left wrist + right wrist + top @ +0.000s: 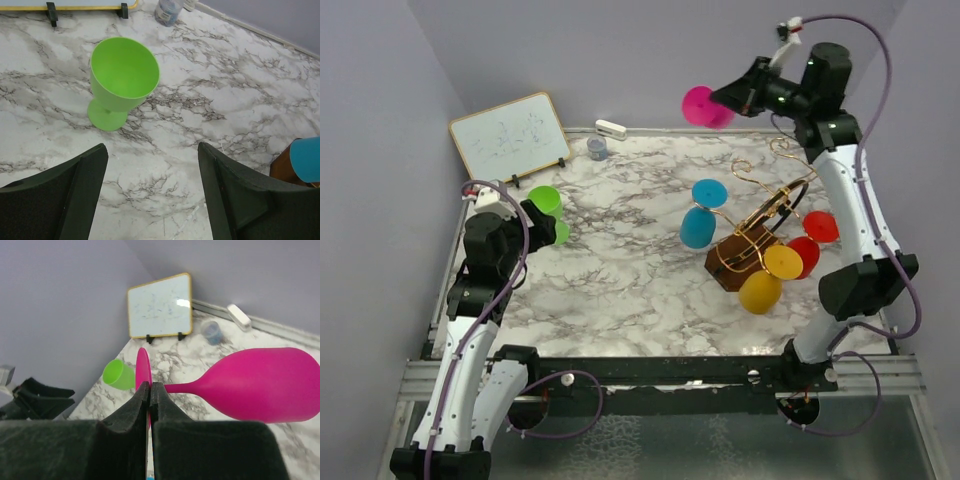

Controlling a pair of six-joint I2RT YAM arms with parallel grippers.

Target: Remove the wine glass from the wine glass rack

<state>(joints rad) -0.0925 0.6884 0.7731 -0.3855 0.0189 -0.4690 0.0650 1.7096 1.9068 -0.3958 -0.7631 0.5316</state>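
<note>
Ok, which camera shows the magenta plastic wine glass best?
Right wrist: the magenta plastic wine glass shows nearly whole, foot pinched in the right gripper. Top external shows only a pink round end; left wrist, nothing.

Robot lab cell, plain walls, marble tabletop

Overhead and both wrist views share green glass.
</note>
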